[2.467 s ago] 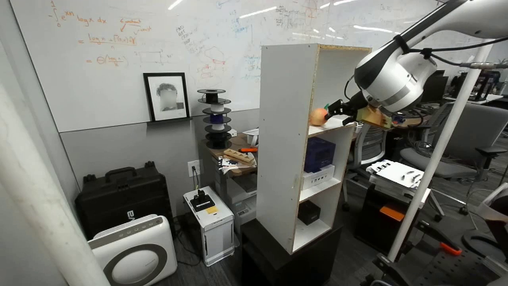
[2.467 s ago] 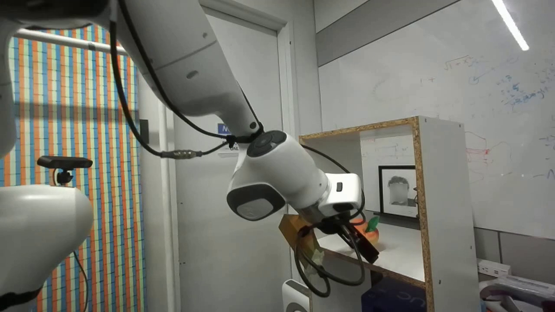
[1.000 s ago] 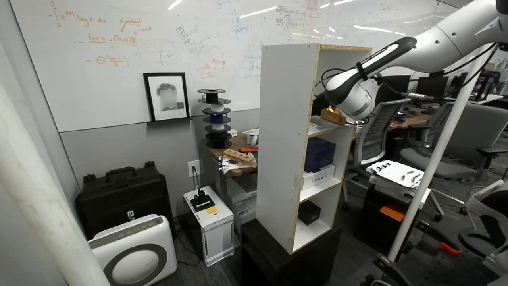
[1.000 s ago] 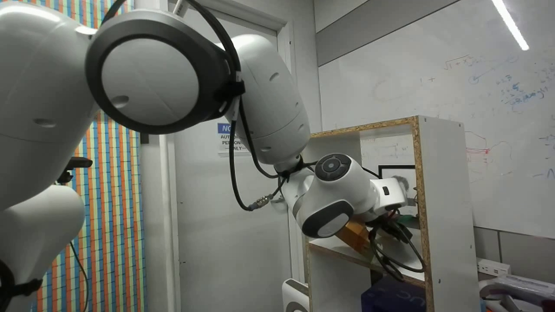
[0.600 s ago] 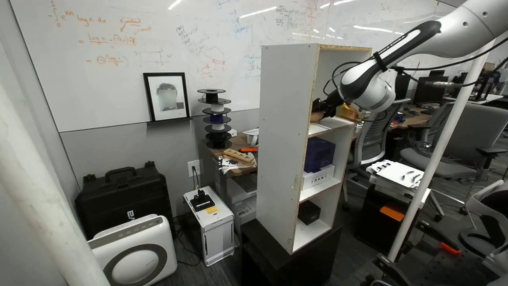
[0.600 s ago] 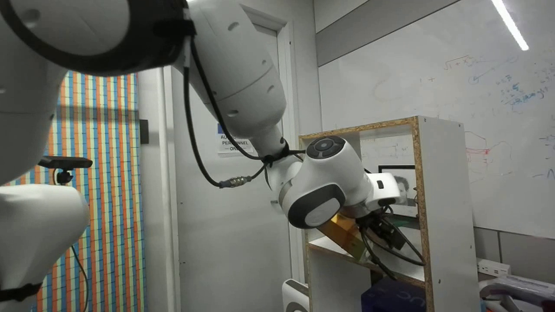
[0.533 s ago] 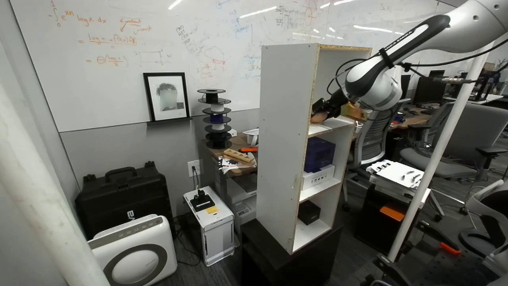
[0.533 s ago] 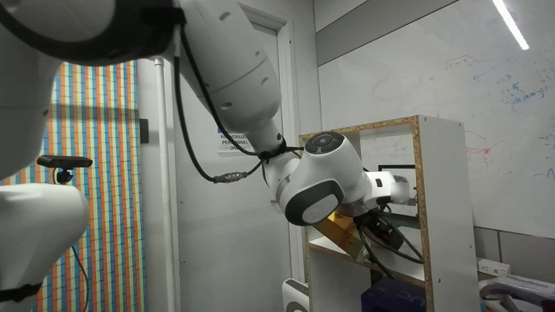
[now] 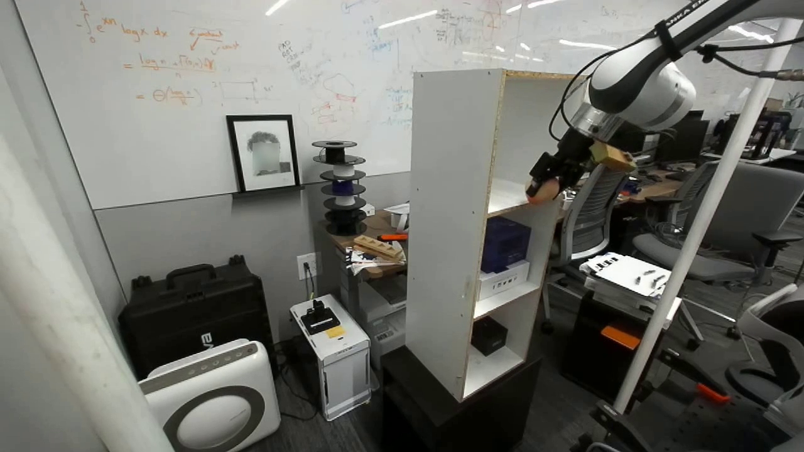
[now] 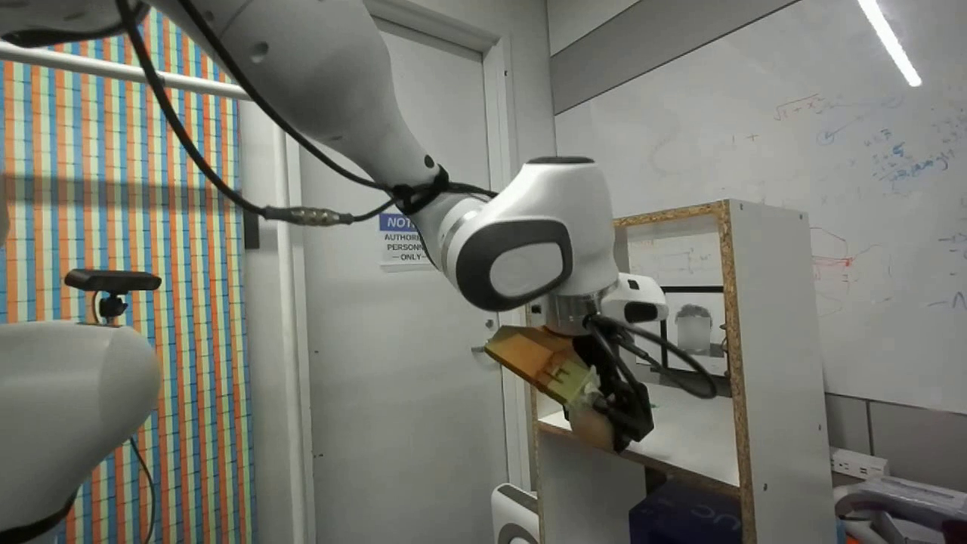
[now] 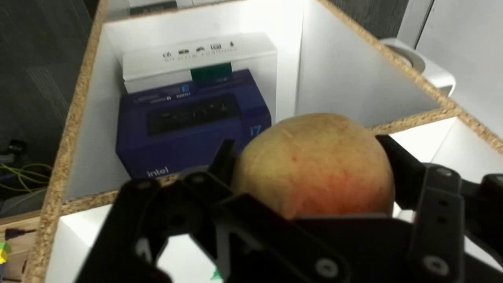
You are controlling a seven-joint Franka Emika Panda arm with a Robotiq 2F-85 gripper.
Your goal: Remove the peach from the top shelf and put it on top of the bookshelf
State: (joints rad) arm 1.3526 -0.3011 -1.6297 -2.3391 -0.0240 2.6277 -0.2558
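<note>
Both the peach (image 11: 318,165) and the Robotiq gripper (image 11: 309,159) have come out from inside the top shelf (image 9: 504,196) to its front edge, and the fingers point more steeply down than they did a moment ago. They stand parted just enough to take the peach between them, one on either side, so it looks firmly gripped; whether it hangs free of the board or grazes it, I cannot tell. Set against the desk (image 9: 379,222) in an exterior view, the peach is well to the right of the desk's visible near corner, and the bookshelf (image 9: 447,232) hides the desk's right edge.

My judgement is that the grasp is done and the removal nearly so. Left to do: back past the front edge, rise above the bookshelf, set the peach on top and let go.

Writing: in the wrist view the dark blue Intel box (image 11: 188,143) reads "intel" and "i7", and the white carton (image 11: 177,66) under it carries icons and an upside-down line, perhaps "CONNECT WITH US". Lettering on the Franka arm (image 9: 656,94) is cut to about "ANKA EM". Behind the arm, a door sign (image 10: 408,243) shows "AUTHORI", "PERSONN" and "ONLY". Up and left of the desk's left edge, the whiteboard (image 9: 352,69) bears "log x dx" in orange.
</note>
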